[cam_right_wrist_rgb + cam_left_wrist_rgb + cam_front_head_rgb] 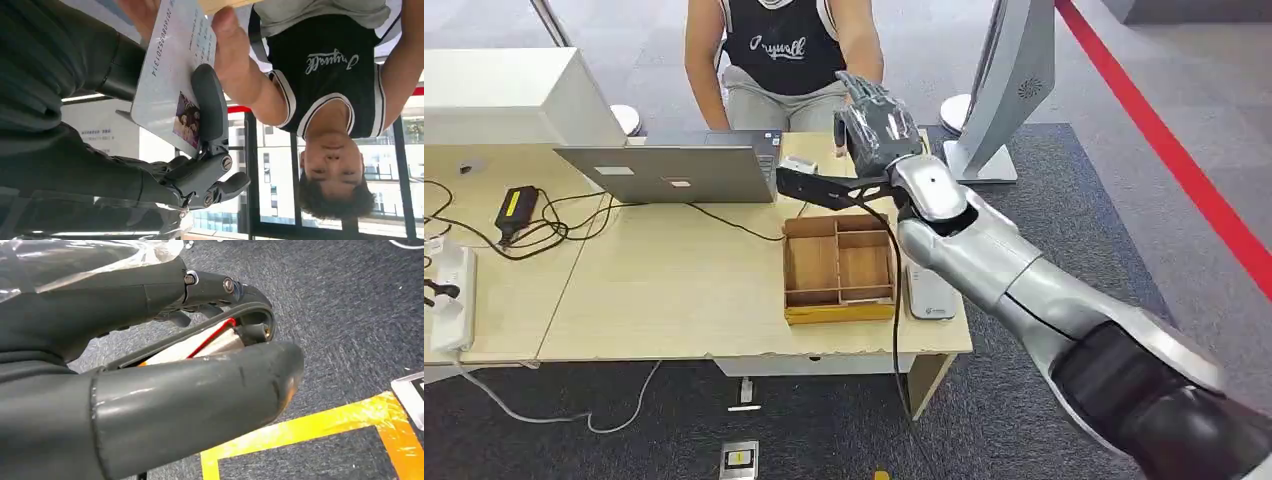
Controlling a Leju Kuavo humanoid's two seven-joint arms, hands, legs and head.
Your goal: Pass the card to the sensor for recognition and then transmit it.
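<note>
I judge the handover underway: my right hand (pixel 200 145) pinches the card (pixel 175 75), upper centre of frame, against a person's hand (pixel 230 55). Next: release.

The pale card (pixel 172 75), printed with numbers and a small photo, is pinched between robot fingers and a person's hand.

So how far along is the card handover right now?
Handover is under way: the right hand, raised over the desk's far edge, holds the pale printed ID card, and the person's hand is gripping it too. Left: release. Whether the sensor scan happened can't be told.
</note>
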